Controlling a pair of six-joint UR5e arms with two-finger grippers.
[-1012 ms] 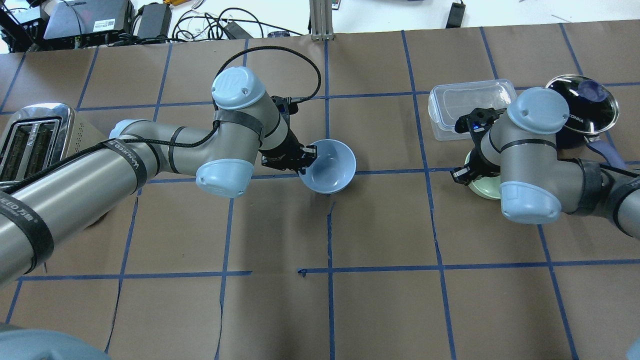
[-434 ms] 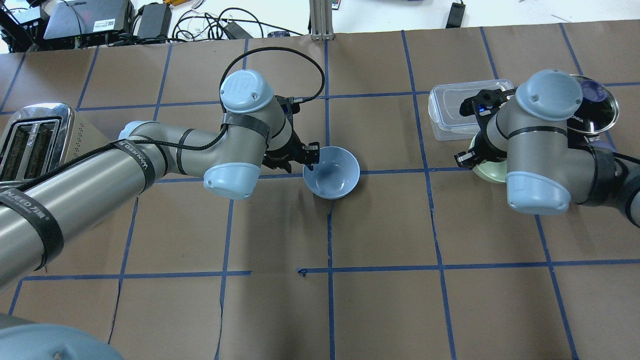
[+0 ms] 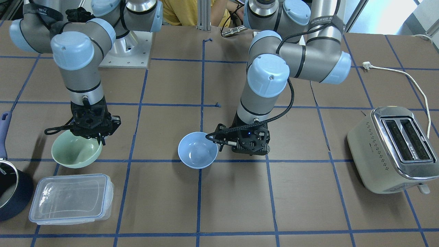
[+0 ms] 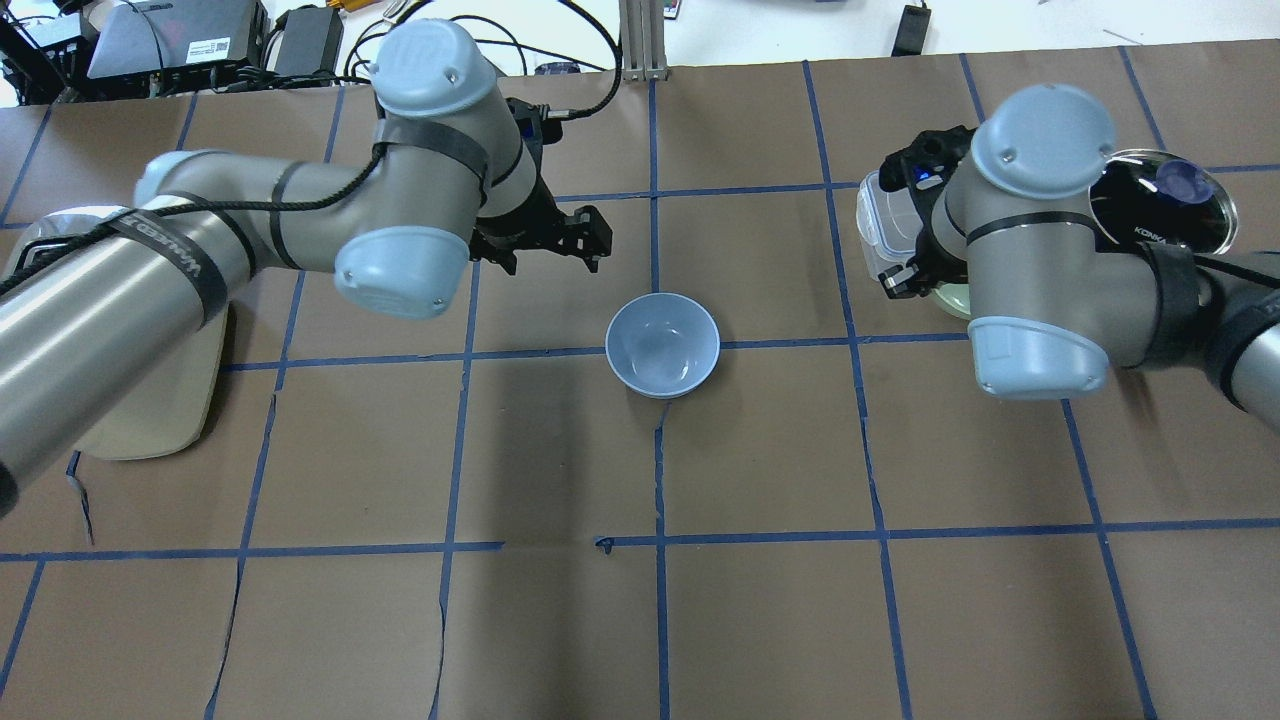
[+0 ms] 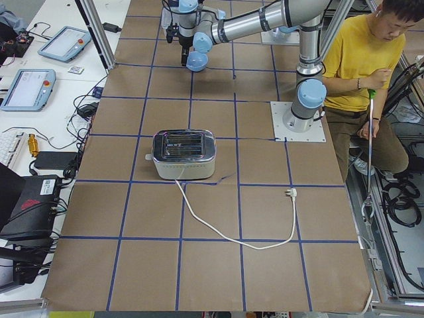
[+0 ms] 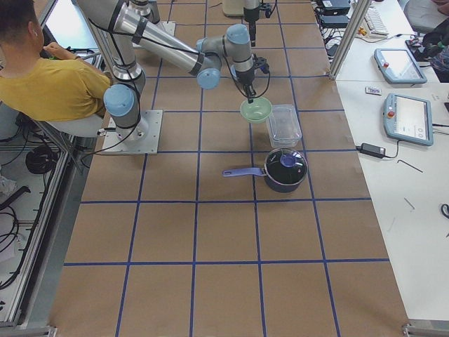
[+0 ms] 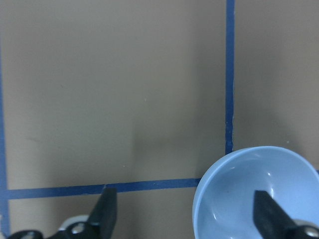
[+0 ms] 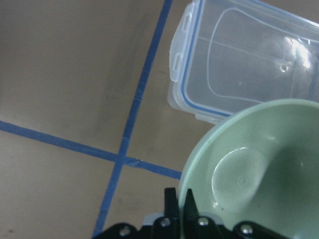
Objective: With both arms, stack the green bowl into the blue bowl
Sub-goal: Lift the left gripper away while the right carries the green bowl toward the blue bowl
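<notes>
The green bowl (image 3: 76, 151), round, glossy, pale mint, hangs tilted from the right jaws, which are closed on its rim, well above the table (image 3: 240, 206) beside a clear plastic container (image 3: 70, 197). The blue bowl (image 4: 662, 345), its smooth round twin without a long axis, sits upright well to those jaws' left; the left jaws, spread wide and empty, hover nearer it, apart.

Robotics lab: teach pendants (image 6: 409, 116) beside a tape-gridded table (image 6: 224, 281).
</notes>
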